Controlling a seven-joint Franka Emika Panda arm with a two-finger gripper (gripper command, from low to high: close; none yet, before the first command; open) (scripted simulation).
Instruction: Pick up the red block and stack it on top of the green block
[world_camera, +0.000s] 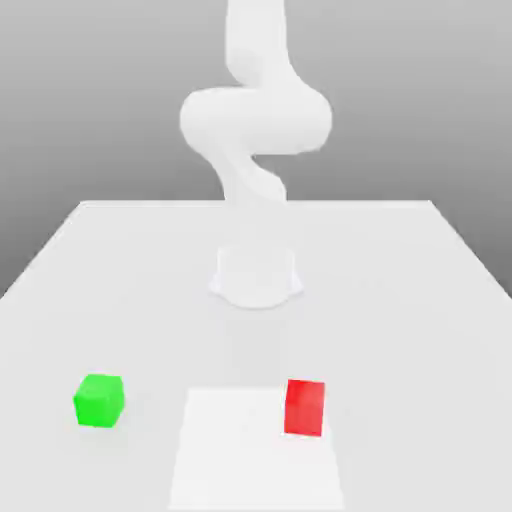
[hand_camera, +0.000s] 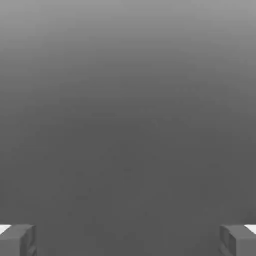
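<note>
A red block (world_camera: 304, 407) stands on the white table (world_camera: 420, 300) near its front, toward the exterior view's right. A green block (world_camera: 99, 401) rests at about the same depth toward the exterior view's left, well apart from the red one. In the hand view my gripper (hand_camera: 128, 241) is open: its grey fingertips (hand_camera: 17, 240) stand wide apart with nothing between them, against plain grey background. The white arm (world_camera: 255, 120) rises from its base (world_camera: 256, 277) behind both blocks and bends upward.
A brighter white rectangle (world_camera: 240, 455) marks the table front between the blocks; the red block sits on its right part. The arm's round base stands mid-table behind the blocks.
</note>
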